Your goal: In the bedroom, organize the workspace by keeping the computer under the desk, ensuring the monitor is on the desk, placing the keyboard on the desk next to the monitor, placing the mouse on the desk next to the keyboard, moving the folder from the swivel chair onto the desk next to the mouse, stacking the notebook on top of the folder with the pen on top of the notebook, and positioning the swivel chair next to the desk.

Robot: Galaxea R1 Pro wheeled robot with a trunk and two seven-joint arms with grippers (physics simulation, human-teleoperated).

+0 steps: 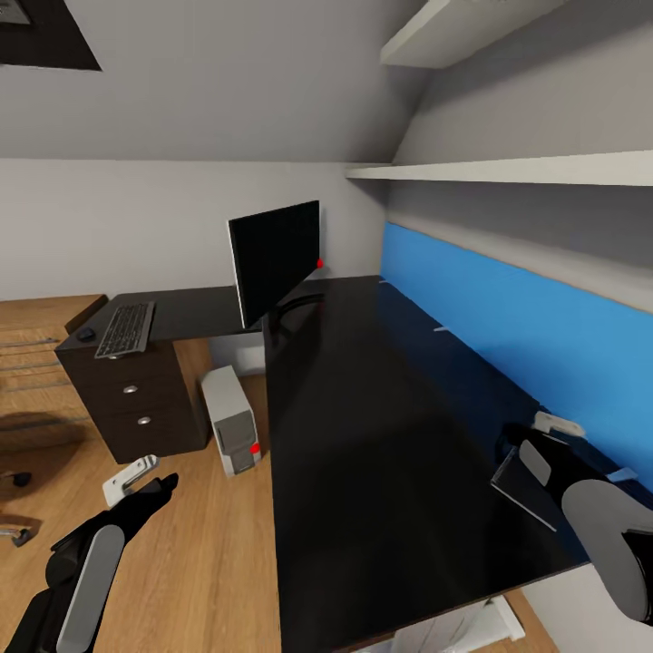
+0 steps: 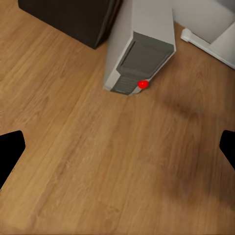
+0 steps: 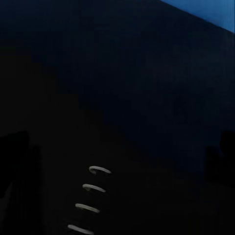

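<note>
The black desk (image 1: 363,435) carries the monitor (image 1: 274,261) at its corner. On its far left wing lie the keyboard (image 1: 125,328) and the small mouse (image 1: 86,334). The pale computer (image 1: 232,419) (image 2: 139,49) stands on the floor under the desk, its red light showing. A black notebook (image 1: 523,485) rests near the desk's right end, and its spiral rings (image 3: 90,196) show in the right wrist view. My right gripper (image 1: 589,449) (image 3: 122,156) hovers just over it, fingers apart, holding nothing. My left gripper (image 1: 141,481) (image 2: 117,152) hangs open above the floor, short of the computer.
A blue wall panel (image 1: 508,326) runs behind the desk with white shelves (image 1: 508,170) above it. The dark drawer unit (image 1: 136,399) (image 2: 68,17) stands left of the computer. A chair caster (image 1: 16,478) shows at the left edge. Low oak cabinets (image 1: 36,317) line the far left wall.
</note>
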